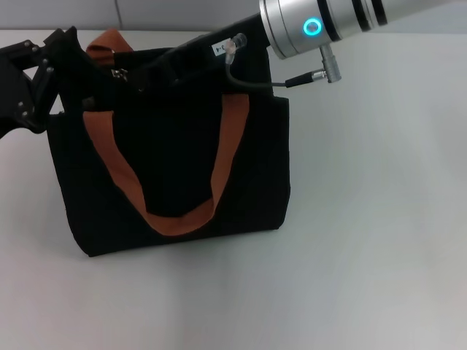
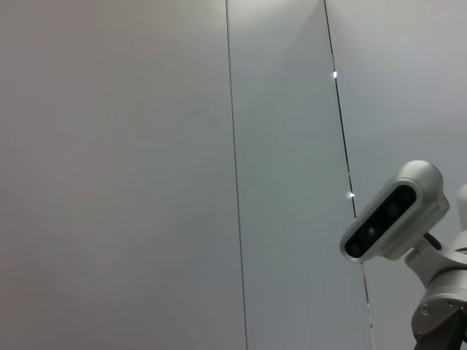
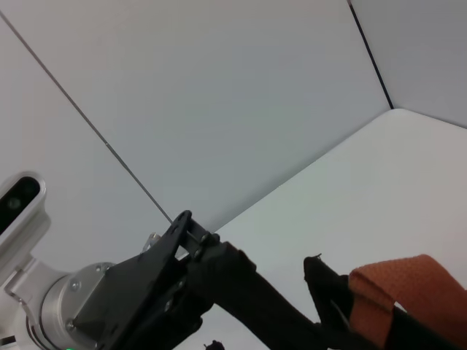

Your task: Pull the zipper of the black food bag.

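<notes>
Not much readable text here: there's a small white label (image 1: 220, 49) on the right arm's black wrist section with a character or two on it, but I can't make it out. No logo visible on the black food bag (image 1: 175, 157).

The bag sits upright on the white bench (image 1: 365, 219), left of centre in the head view. It's boxy black fabric with an orange-brown strap handle (image 1: 175, 211) drooping in a U down the front, and a second strap (image 1: 109, 40) poking up behind the top edge. A small silver bit near the top left corner looks like the zipper (image 1: 119, 73), though it's tiny.

The left end effector (image 1: 55, 65) is at the bag's top left corner and seems clamped on the fabric there. The right end effector (image 1: 146, 69) reaches in along the top edge, black on black, so I can't tell how its fingers stand.

The left wrist view only shows grey wall panels (image 2: 146, 175) and a white camera housing (image 2: 394, 211). The right wrist view gets the left end effector (image 3: 191, 244) up close against black fabric, with an orange strap end (image 3: 401, 288) beside it.
</notes>
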